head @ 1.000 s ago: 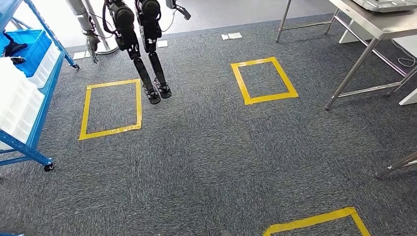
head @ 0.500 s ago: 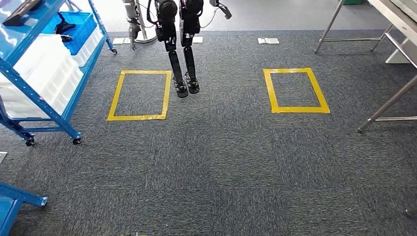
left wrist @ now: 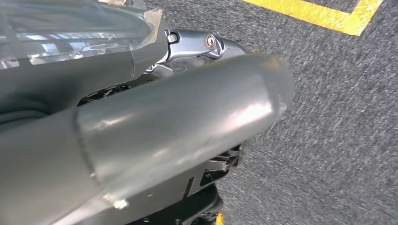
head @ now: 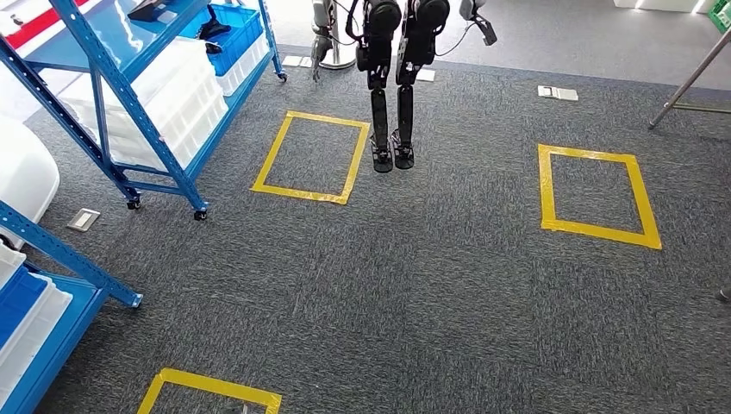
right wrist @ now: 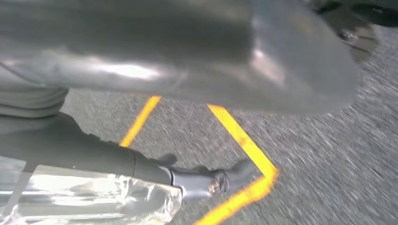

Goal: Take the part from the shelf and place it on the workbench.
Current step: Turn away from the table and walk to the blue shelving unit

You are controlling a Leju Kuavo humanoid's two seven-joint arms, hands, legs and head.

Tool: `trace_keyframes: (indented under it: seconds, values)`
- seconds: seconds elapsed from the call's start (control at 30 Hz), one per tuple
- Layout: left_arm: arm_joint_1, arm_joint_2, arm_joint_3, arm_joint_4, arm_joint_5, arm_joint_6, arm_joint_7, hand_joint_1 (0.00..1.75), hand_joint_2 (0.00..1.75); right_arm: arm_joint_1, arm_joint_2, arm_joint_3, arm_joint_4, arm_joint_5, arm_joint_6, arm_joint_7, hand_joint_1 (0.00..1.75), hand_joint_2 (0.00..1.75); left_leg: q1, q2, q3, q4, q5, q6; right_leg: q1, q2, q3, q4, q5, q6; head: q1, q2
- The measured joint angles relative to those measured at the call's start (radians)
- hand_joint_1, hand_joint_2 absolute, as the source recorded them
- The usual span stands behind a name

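My left hand [left wrist: 155, 136] and right hand [right wrist: 187, 61] sit close over grey carpet [head: 431, 293]; I cannot tell how their fingers are set. Further out at eleven o'clock stands the blue metal wheeled shelf [head: 129, 95], well apart from both hands, with white plastic bins [head: 164, 95] and a blue plastic crate [head: 237, 26] holding a dark part [head: 211, 30]. At twelve o'clock, another black-legged humanoid robot [head: 392, 78] stands beside a yellow tape square [head: 312, 157].
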Motion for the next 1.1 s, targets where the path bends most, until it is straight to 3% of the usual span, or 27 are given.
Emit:
trace_keyframes:
  seconds: [0.03, 0.1, 0.17, 0.23, 0.27, 0.3, 0.33, 0.4, 0.47, 0.53, 0.57, 0.63, 0.7, 0.77, 0.8, 0.83, 0.9, 0.97, 1.03, 1.07, 1.1]
  values:
    - [0.001, 0.001, -0.001, 0.0, 0.0, -0.003, 0.0, 0.0, 0.0, -0.001, 0.001, -0.004, 0.0, 0.004, 0.0, 0.0, 0.0, 0.0, 0.003, -0.003, -0.002, -0.001, 0.001, -0.004, 0.0, -0.009, 0.003, 0.0, 0.003, -0.009, -0.002, 0.0]
    - [0.001, 0.002, -0.003, 0.0, -0.002, -0.007, -0.001, 0.0, 0.0, 0.0, 0.003, -0.011, 0.0, 0.01, 0.0, 0.001, 0.0, 0.0, 0.004, 0.033, -0.017, 0.031, -0.02, -0.012, 0.0, -0.029, 0.003, -0.002, 0.007, -0.024, -0.006, 0.0]
    - [-0.001, 0.002, -0.008, 0.0, -0.005, -0.006, -0.005, 0.0, 0.0, 0.004, 0.004, -0.017, 0.0, 0.01, 0.0, 0.001, 0.0, 0.0, 0.001, 0.094, -0.065, 0.138, -0.083, -0.017, 0.005, -0.055, 0.003, -0.003, 0.006, -0.037, -0.011, 0.0]
    - [0.001, 0.002, -0.01, 0.0, -0.008, -0.004, -0.01, 0.0, 0.0, 0.009, 0.003, -0.021, 0.001, 0.011, 0.0, 0.001, 0.0, 0.0, -0.001, 0.116, -0.122, 0.265, -0.139, -0.018, 0.013, -0.086, 0.003, -0.003, 0.003, -0.044, -0.013, 0.0]
    - [0.002, 0.003, -0.011, 0.0, -0.009, -0.003, -0.011, 0.0, 0.0, 0.011, 0.003, -0.023, 0.001, 0.011, 0.0, 0.002, 0.0, 0.0, -0.002, 0.118, -0.133, 0.292, -0.144, -0.016, 0.017, -0.101, 0.003, -0.003, 0.002, -0.046, -0.013, 0.0]
    - [0.003, 0.003, -0.012, 0.0, -0.008, -0.003, -0.01, 0.0, 0.0, 0.011, 0.003, -0.024, 0.001, 0.011, 0.0, 0.002, 0.0, 0.0, -0.003, 0.121, -0.123, 0.278, -0.13, -0.012, 0.02, -0.115, 0.003, -0.003, 0.0, -0.047, -0.013, 0.0]
    - [0.003, 0.003, -0.012, 0.0, -0.008, -0.005, -0.01, 0.0, 0.0, 0.009, 0.004, -0.025, 0.001, 0.013, 0.001, 0.002, 0.0, 0.0, -0.005, 0.131, -0.092, 0.225, -0.101, -0.006, 0.023, -0.128, 0.004, -0.003, -0.001, -0.049, -0.013, 0.0]
    - [0.002, 0.004, -0.013, 0.0, -0.009, -0.011, -0.007, 0.0, 0.0, 0.007, 0.006, -0.027, 0.001, 0.019, 0.002, -0.001, 0.0, 0.0, -0.014, 0.184, -0.014, 0.085, -0.051, 0.012, 0.03, -0.151, 0.009, -0.003, -0.004, -0.05, -0.012, 0.0]
    - [0.002, 0.005, -0.013, 0.0, -0.01, -0.016, -0.005, 0.0, 0.0, 0.006, 0.007, -0.032, 0.001, 0.026, 0.003, -0.003, 0.0, 0.0, -0.027, 0.219, 0.022, 0.014, -0.037, 0.024, 0.033, -0.171, 0.011, -0.003, -0.007, -0.047, -0.01, 0.0]
    - [0.003, 0.005, -0.014, 0.0, -0.009, -0.02, 0.0, 0.0, 0.0, 0.004, 0.008, -0.038, 0.001, 0.033, 0.005, -0.006, 0.0, 0.0, -0.031, 0.197, 0.023, 0.003, -0.032, 0.03, 0.033, -0.193, 0.015, -0.006, -0.009, -0.042, -0.01, 0.0]
    - [0.003, 0.005, -0.014, 0.0, -0.009, -0.02, 0.002, 0.0, 0.0, 0.002, 0.009, -0.041, 0.001, 0.037, 0.005, -0.007, 0.0, 0.0, -0.028, 0.183, 0.028, -0.007, -0.025, 0.033, 0.034, -0.187, 0.015, -0.002, -0.014, -0.038, -0.01, 0.0]
    - [0.003, 0.005, -0.014, -0.001, -0.006, -0.021, 0.006, 0.0, 0.0, 0.0, 0.009, -0.047, 0.001, 0.044, 0.006, -0.01, 0.0, 0.0, -0.017, 0.155, 0.038, -0.029, -0.009, 0.041, 0.032, -0.131, -0.006, 0.052, -0.044, -0.035, -0.007, 0.0]
    - [0.003, 0.004, -0.014, -0.001, -0.004, -0.021, 0.007, 0.0, 0.0, 0.001, 0.007, -0.052, 0.001, 0.047, 0.009, -0.011, 0.0, 0.0, -0.011, 0.125, 0.038, -0.036, -0.002, 0.045, 0.023, -0.066, -0.063, 0.174, -0.096, -0.035, -0.005, 0.0]
    - [0.004, 0.004, -0.014, -0.002, -0.002, -0.022, 0.009, 0.0, 0.0, 0.004, 0.004, -0.055, 0.002, 0.049, 0.011, -0.011, 0.0, 0.0, -0.009, 0.09, 0.036, -0.035, -0.001, 0.042, 0.014, -0.051, -0.109, 0.262, -0.12, -0.025, -0.004, 0.0]
    - [0.004, 0.004, -0.014, -0.002, -0.001, -0.022, 0.011, 0.0, 0.0, 0.006, 0.003, -0.058, 0.003, 0.05, 0.012, -0.011, 0.0, 0.0, -0.007, 0.072, 0.036, -0.033, 0.0, 0.039, 0.009, -0.049, -0.109, 0.255, -0.108, -0.014, -0.004, 0.0]
    - [0.004, 0.004, -0.014, -0.002, -0.001, -0.022, 0.013, 0.0, 0.0, 0.006, 0.002, -0.061, 0.003, 0.053, 0.012, -0.011, 0.0, 0.0, -0.003, 0.055, 0.036, -0.031, 0.0, 0.035, 0.003, -0.046, -0.09, 0.209, -0.08, 0.0, -0.005, 0.0]
    - [0.004, 0.004, -0.014, -0.002, -0.001, -0.022, 0.019, 0.0, 0.0, 0.004, 0.002, -0.066, 0.004, 0.06, 0.013, -0.011, 0.0, 0.0, 0.001, 0.025, 0.032, -0.019, -0.006, 0.022, -0.008, -0.012, -0.032, 0.071, -0.02, 0.024, -0.001, 0.0]
    - [0.004, 0.005, -0.014, -0.002, -0.001, -0.022, 0.024, 0.0, 0.0, 0.002, 0.004, -0.072, 0.005, 0.068, 0.014, -0.011, 0.0, 0.0, 0.0, 0.003, 0.023, -0.006, -0.011, 0.008, -0.011, 0.014, -0.003, 0.001, 0.004, 0.021, 0.003, 0.0]
    - [0.005, 0.006, -0.013, -0.002, 0.0, -0.023, 0.03, 0.0, 0.0, -0.002, 0.004, -0.078, 0.006, 0.076, 0.017, -0.01, 0.0, 0.0, 0.002, -0.012, 0.015, -0.004, -0.009, 0.001, -0.007, 0.0, 0.0, -0.001, 0.006, 0.002, 0.002, 0.0]
    - [0.006, 0.007, -0.013, -0.002, 0.0, -0.023, 0.032, 0.0, 0.0, -0.003, 0.005, -0.081, 0.006, 0.08, 0.019, -0.01, 0.0, 0.0, 0.004, -0.009, 0.012, -0.001, -0.01, -0.002, -0.007, -0.011, 0.002, -0.001, 0.008, -0.005, 0.0, 0.0]
    - [0.006, 0.008, -0.013, -0.002, -0.001, -0.023, 0.034, 0.0, 0.0, -0.003, 0.006, -0.085, 0.006, 0.083, 0.02, -0.009, 0.0, 0.0, 0.005, 0.011, 0.005, 0.012, -0.019, -0.005, -0.007, -0.022, 0.003, -0.002, 0.009, -0.012, -0.003, 0.0]
